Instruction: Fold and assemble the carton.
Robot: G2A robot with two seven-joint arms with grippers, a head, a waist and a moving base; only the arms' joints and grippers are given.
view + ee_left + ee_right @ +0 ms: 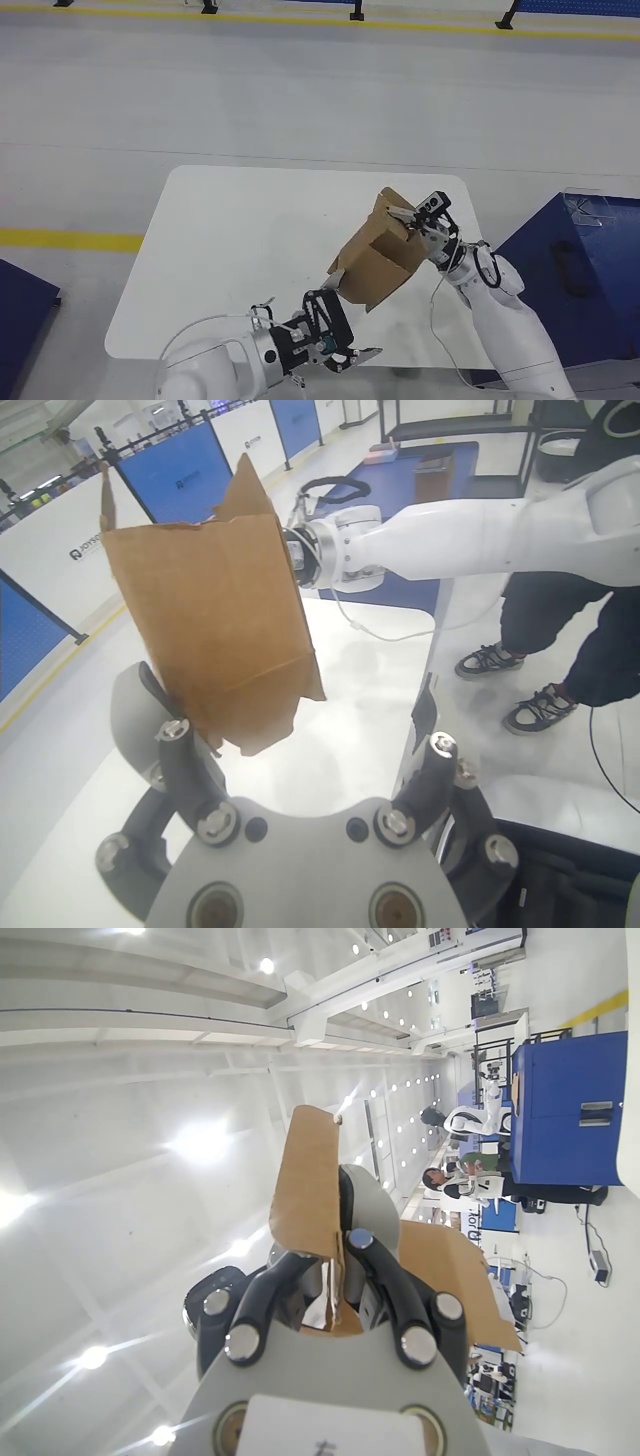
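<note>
Right claw point(336, 1248) is clenched on an upper flap of the brown cardboard carton point(378, 262), which is held tilted in the air above the white rounded table point(230, 250). Left claw point(348, 335) is released with fingers spread, just below the carton's lower flaps.

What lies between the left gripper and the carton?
Nothing; the top view shows only bare table between the open left gripper and the carton.
</note>
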